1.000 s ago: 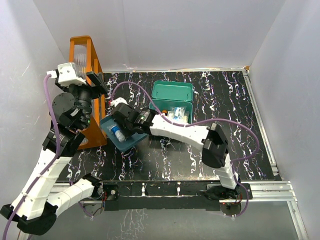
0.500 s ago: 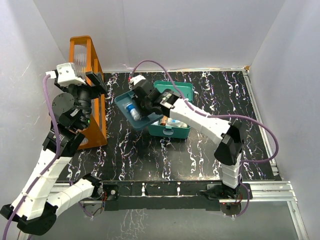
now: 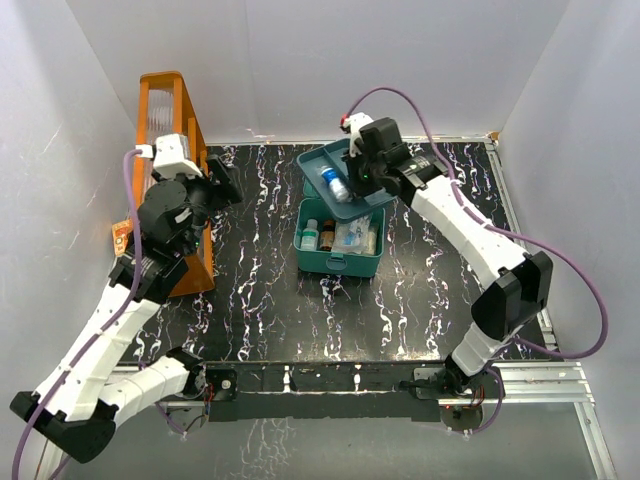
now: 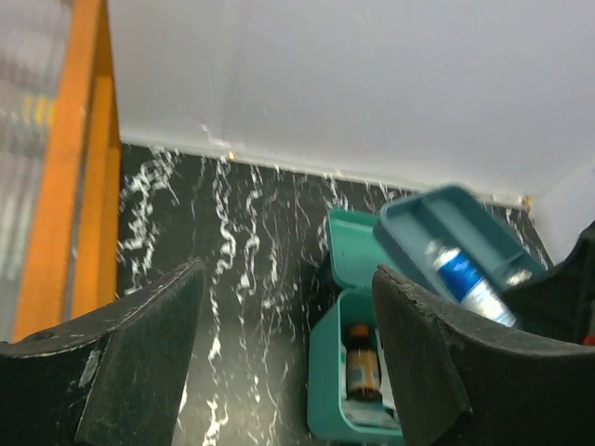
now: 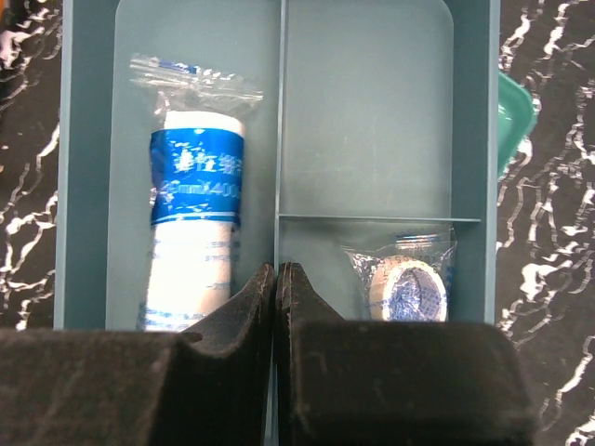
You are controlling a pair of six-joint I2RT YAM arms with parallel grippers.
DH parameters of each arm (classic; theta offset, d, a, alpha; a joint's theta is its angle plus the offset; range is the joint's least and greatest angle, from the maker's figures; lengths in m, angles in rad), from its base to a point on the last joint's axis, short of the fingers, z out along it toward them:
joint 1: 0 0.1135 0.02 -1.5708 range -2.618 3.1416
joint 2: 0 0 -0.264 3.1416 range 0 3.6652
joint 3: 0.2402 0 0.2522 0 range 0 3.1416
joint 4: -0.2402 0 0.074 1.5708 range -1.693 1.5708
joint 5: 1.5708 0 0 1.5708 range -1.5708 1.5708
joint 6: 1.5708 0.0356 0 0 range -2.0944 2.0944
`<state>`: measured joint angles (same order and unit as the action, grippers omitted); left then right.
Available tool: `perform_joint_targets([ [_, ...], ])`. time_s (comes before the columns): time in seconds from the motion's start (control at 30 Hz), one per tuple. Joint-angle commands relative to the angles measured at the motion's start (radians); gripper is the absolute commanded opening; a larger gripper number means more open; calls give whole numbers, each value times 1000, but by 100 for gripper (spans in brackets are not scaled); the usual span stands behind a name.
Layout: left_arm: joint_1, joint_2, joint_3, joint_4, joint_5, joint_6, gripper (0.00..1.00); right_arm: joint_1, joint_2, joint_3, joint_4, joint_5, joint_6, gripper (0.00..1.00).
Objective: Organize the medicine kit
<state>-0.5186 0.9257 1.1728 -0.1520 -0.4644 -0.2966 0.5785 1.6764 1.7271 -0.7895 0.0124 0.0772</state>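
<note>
A robotics lab cell (boxed in): white panels (image 3: 400, 60) around a black marbled table (image 3: 260, 300), aluminium rail (image 3: 540, 376) in front

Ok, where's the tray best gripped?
By the tray's long divider, from above near its middle, as the right gripper has it: that thin upright rib fits between shut fingers, with the roll and the small packet lying either side.

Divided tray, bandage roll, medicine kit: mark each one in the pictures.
divided tray (image 5: 381, 111), right wrist view, on the bare floor of its empty compartment.
bandage roll (image 5: 197, 177), right wrist view, on its blue label.
medicine kit (image 3: 320, 263), top external view, on its front wall.
</note>
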Motion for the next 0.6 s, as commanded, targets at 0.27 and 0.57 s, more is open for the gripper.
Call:
perform_joint_targets([
  [0.27,5,96,6,-107,291,-78,77,-154,-108,-82,141,-288,-371,0],
  [0.57,6,136,27,-179,307,-112,88,-215,-13,5,0,-501,-564,0],
])
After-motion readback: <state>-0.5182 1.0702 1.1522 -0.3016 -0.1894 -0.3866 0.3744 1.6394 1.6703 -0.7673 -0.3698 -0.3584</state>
